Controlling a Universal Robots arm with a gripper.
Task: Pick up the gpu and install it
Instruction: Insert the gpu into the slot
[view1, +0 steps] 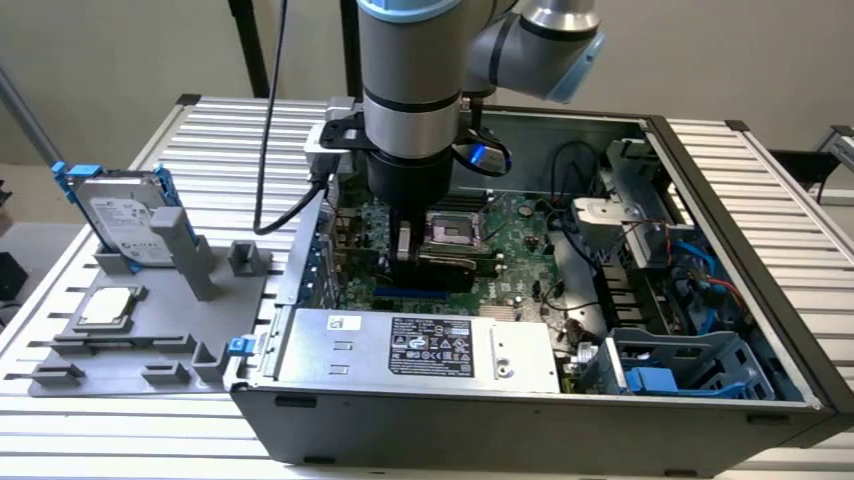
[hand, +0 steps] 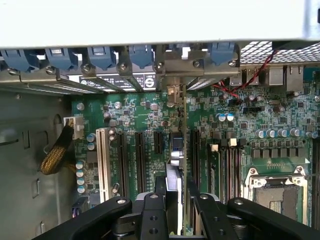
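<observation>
Looking down through the wrist view, I see the jaws closed on the gpu (hand: 181, 165) — the card stands on edge between the two black fingers (hand: 155, 215), its thin top edge running away from the camera toward the rear of the case. Its silver end bracket (hand: 176, 67) sits up against the row of blue slot clips (hand: 102, 56) at the back wall, and the card lines up with one of the long black expansion slots (hand: 140, 160) on the green motherboard (hand: 240, 125), a white slot (hand: 104, 160) lying further off to one side. Whether the card edge is fully seated in its slot I cannot tell. In the exterior view the gripper (view1: 424, 262) is down inside the open computer case (view1: 747, 200), low over the motherboard and just beside the CPU socket (view1: 457, 232), with the power supply (view1: 420, 348) near the front wall. On the table (view1: 747, 150), to the exterior view's left of the case, stands a grey fixture (view1: 147, 345) carrying the hard drive (view1: 123, 215) with blue rails, upright, and a small square silver chip (view1: 107, 308) lying flat — both well apart from the gripper.
</observation>
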